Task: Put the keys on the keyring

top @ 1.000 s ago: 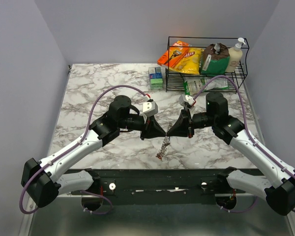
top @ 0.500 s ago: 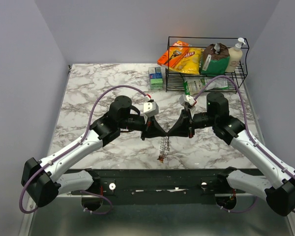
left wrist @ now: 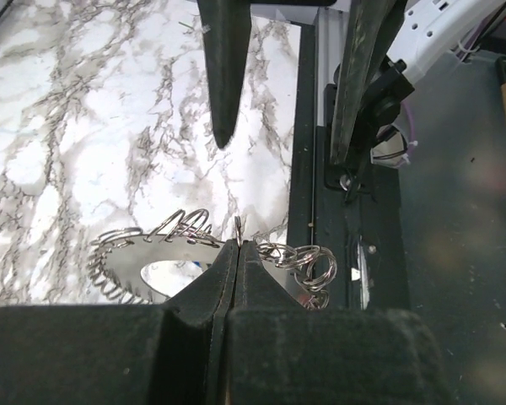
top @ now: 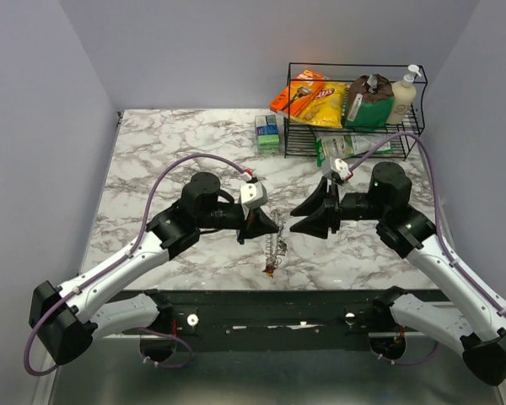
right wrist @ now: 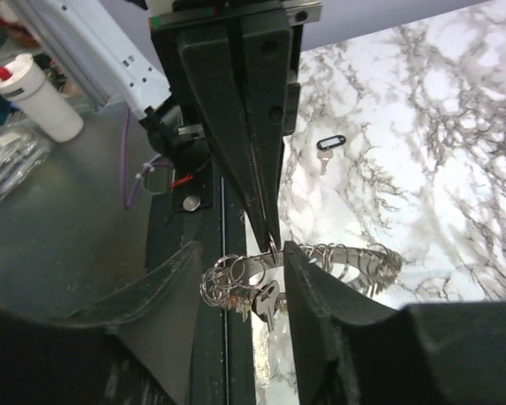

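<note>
The keyring (top: 276, 246) hangs over the front middle of the table from my left gripper (top: 266, 226). In the left wrist view the left gripper (left wrist: 239, 245) is shut on the keyring's (left wrist: 143, 253) thin wire, with small silver rings fanned to its left and a cluster of rings (left wrist: 308, 263) to its right. My right gripper (top: 308, 215) stands open just right of it. In the right wrist view the right gripper (right wrist: 240, 270) spans the keyring (right wrist: 354, 257) without gripping, and silver keys (right wrist: 266, 305) dangle below. A lone key with a black tag (right wrist: 325, 148) lies on the marble.
A black wire rack (top: 354, 105) at the back right holds snack bags and a soap bottle (top: 405, 94). A small green box (top: 268, 132) stands left of it. The table's dark front rail (top: 270, 308) runs just below the hanging keyring.
The right gripper has opened and pulled back to the right, off the keyring. The left gripper has closed fully on the keyring and now carries it alone, slightly lower and to the left.
</note>
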`<state>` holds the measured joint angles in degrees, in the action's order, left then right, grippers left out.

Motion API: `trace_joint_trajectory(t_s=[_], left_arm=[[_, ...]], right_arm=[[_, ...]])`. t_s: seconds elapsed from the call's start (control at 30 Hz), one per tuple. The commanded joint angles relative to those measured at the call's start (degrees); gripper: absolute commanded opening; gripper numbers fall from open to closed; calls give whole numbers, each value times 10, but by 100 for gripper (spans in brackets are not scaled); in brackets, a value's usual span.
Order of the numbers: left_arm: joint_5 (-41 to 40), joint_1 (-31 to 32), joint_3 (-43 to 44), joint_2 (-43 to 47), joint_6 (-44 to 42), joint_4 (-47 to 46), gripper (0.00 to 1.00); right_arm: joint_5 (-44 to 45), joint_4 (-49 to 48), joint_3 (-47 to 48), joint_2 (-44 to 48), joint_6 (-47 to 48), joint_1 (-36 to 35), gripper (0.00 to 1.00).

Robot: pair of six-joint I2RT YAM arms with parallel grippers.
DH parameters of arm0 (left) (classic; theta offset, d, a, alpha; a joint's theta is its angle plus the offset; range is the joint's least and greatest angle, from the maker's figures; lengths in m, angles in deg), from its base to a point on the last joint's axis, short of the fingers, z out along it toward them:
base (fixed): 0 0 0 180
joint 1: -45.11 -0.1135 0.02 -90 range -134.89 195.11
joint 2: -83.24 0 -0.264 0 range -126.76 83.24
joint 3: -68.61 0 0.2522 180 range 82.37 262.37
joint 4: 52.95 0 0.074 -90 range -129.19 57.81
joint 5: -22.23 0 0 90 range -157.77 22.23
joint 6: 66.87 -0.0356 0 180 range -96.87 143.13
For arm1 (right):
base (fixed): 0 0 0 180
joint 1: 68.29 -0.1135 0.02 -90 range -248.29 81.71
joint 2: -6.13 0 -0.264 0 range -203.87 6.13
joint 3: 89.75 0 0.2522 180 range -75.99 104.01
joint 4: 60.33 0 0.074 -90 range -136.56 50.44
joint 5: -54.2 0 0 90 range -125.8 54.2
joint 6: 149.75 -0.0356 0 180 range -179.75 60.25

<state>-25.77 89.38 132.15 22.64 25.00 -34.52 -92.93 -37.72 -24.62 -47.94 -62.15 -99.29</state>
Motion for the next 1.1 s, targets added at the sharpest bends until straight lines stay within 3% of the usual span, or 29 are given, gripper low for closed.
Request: trace_joint_trajectory(t_s=[0.0, 0.4, 0.73, 0.9, 1.07], left_arm=[[-42, 5, 8, 31, -45, 20, 0], [-103, 16, 8, 100, -196, 85, 0], [-163, 27, -26, 173, -294, 65, 0], [-135, 34, -39, 208, -410, 84, 0], [-131, 37, -58, 234, -464, 79, 0]], right_arm=[[69, -22, -7, 27, -16, 1, 57], [86, -37, -15, 36, -19, 0, 73], [80, -44, -15, 23, -19, 0, 76], [77, -46, -11, 16, -18, 0, 76], [74, -48, -11, 9, -18, 0, 76]])
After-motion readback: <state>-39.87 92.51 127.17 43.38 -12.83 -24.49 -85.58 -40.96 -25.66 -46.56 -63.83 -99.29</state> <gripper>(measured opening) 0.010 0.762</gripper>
